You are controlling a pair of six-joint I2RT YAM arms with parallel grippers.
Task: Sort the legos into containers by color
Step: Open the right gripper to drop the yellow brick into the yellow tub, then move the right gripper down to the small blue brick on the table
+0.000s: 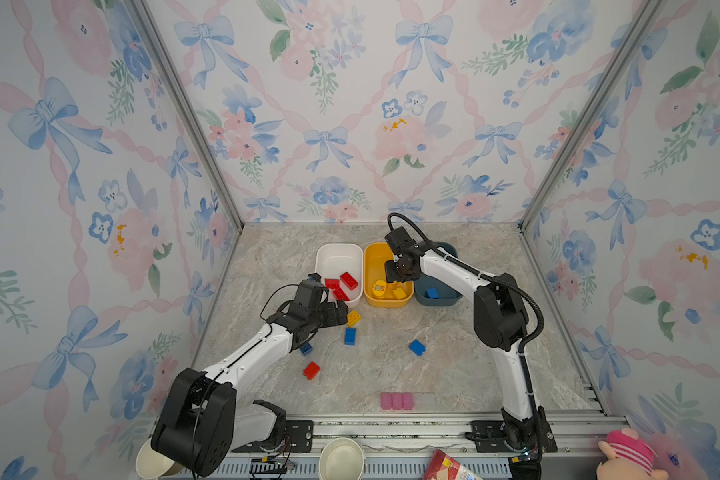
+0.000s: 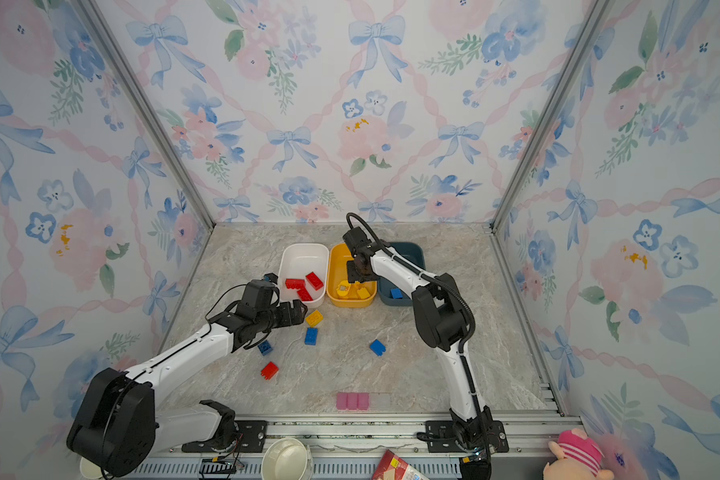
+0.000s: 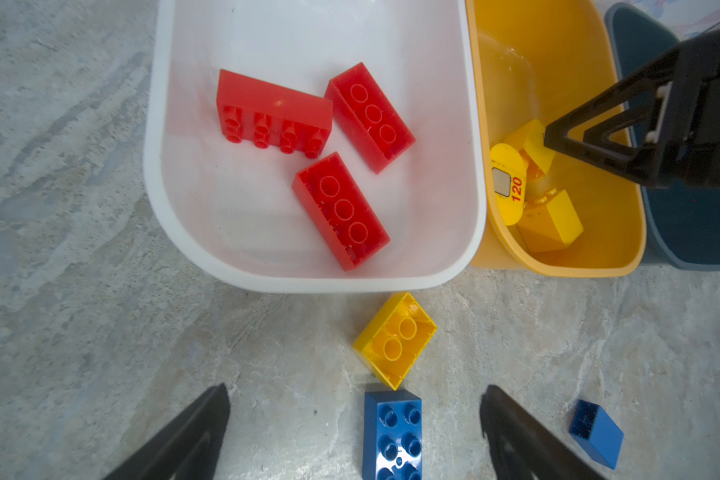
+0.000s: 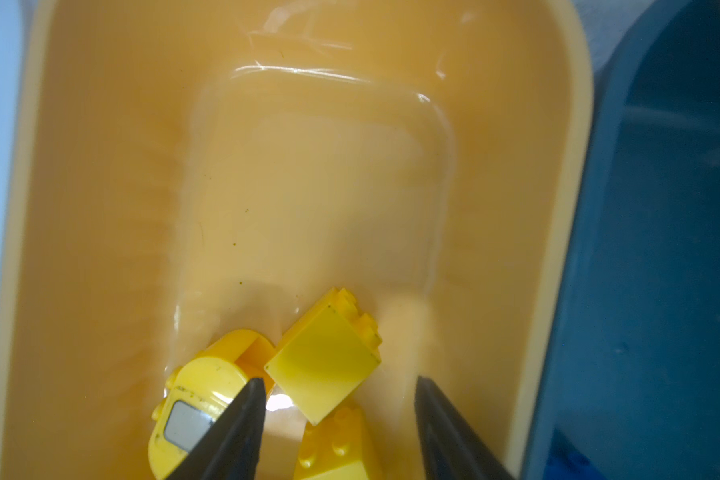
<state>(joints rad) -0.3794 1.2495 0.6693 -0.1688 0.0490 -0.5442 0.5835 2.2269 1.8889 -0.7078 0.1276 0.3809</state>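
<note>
Three containers stand in a row: a white tub (image 1: 337, 248) with three red legos (image 3: 341, 208), a yellow tub (image 1: 375, 253) with yellow legos (image 4: 325, 361), and a teal tub (image 1: 449, 297) with one blue lego (image 1: 432, 293). My right gripper (image 4: 339, 379) hangs open inside the yellow tub, and a square yellow brick lies free below its fingers. My left gripper (image 3: 355, 390) is open low over the table. Just ahead of it lie a loose yellow brick (image 3: 395, 338) and a long blue brick (image 3: 393, 436). Loose too are a blue brick (image 1: 417, 347), a small blue brick (image 1: 306, 348) and a red brick (image 1: 311, 370).
A pale-pink segmented strip (image 1: 396, 400) lies near the table's front edge. Paper cups (image 1: 341, 459), a printed packet (image 1: 449, 467) and a pink plush toy (image 1: 628, 455) sit beyond the front rail. Papered walls close in the table on three sides.
</note>
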